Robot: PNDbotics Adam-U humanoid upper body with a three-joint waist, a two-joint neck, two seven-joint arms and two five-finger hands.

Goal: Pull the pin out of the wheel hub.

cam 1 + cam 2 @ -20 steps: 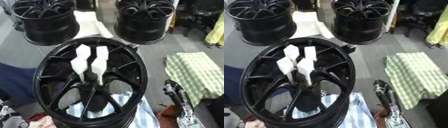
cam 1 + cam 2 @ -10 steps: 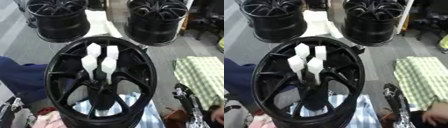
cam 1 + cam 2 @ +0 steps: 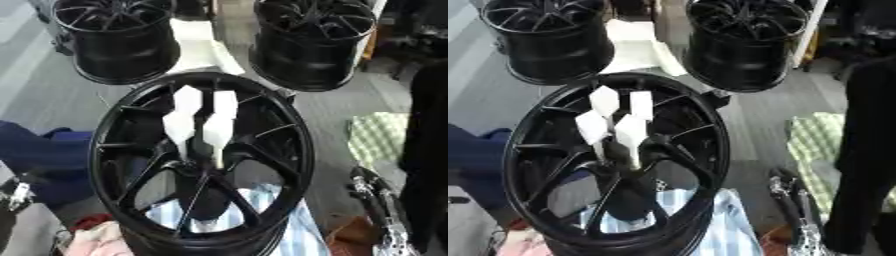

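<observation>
A big black wheel hub (image 3: 206, 77) stands tilted before me, filling the middle of both views. Several white pins (image 3: 632, 132) with chunky, cube-like heads stick up out of its centre, close together. Part of my right hand (image 3: 378, 205), black and silver, shows low at the right, beside the hub's rim and apart from the pins. A small silver piece of my left hand (image 3: 16, 194) shows at the lower left edge, also away from the hub. Nothing touches the pins.
Two more black wheels (image 3: 114, 35) (image 3: 315, 35) stand at the back, with a white sheet (image 3: 201, 50) between them. A green checked cloth (image 3: 381, 137) lies on the right, a blue striped cloth (image 3: 280, 220) under the hub. A dark figure (image 3: 868, 150) stands at the right edge.
The camera has shifted, so the whole scene sits differently. A dark figure has come in along the right edge. The pins remain in the hub.
</observation>
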